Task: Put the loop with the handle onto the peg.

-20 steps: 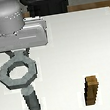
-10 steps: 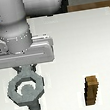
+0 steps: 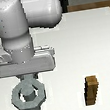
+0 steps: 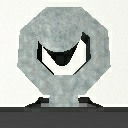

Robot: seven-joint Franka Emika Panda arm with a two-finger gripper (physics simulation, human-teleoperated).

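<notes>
In the wrist view the loop [image 4: 64,55] fills the frame, its handle [image 4: 61,96] running down into the dark strip at the lower edge where the gripper is taken to hold it; the dark fingertips show on both sides of the handle, so the gripper is judged clamped on the handle. The rounded top of the peg [image 4: 61,41] is seen inside the hole, slightly toward the upper side, with a dark crescent of gap below it.

In the exterior view the loop [image 3: 27,94] sits at lower left with the peg [image 3: 27,89] now rising through its hole; a second ago the loop was held higher and the peg stood visible below it, and half a second ago the ring was just reaching the peg's top. The loop has thus been lowered over the peg; threading is judged done or nearly so, with release probably remaining.

The gripper [image 3: 28,78] hangs directly above, its fingertips showing just below its body. The brown block [image 3: 91,90] stands apart at lower right on the white surface [image 3: 89,40]; it has not moved.
</notes>
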